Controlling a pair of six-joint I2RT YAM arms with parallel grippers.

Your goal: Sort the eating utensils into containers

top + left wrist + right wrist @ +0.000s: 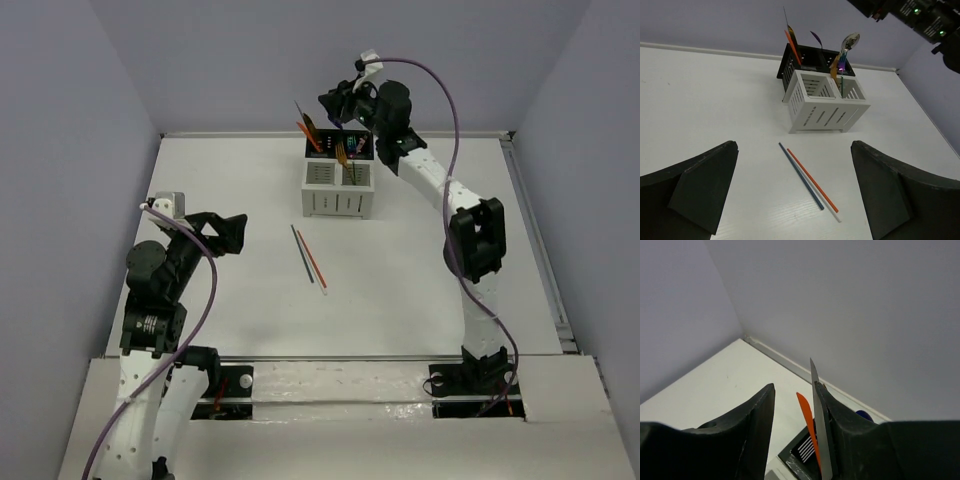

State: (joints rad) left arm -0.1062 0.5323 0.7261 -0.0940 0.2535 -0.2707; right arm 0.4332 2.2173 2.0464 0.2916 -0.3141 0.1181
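Chopsticks, slim orange-red, whitish and dark-grey, lie on the white tabletop at 6 o'clock from the white slatted caddy, axis 11-to-5 o'clock. Left fingers wide, right fingers narrowly parted.

L arm, R arm: white links, blk joints, purple cables.

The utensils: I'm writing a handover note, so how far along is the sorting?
Done: several utensils stand in the black caddy behind the white caddy. In hand: nothing clearly gripped; the right gripper hangs open over the black caddy, a grey blade beside one finger. Left: three chopsticks lie on the table in front of the open left gripper.
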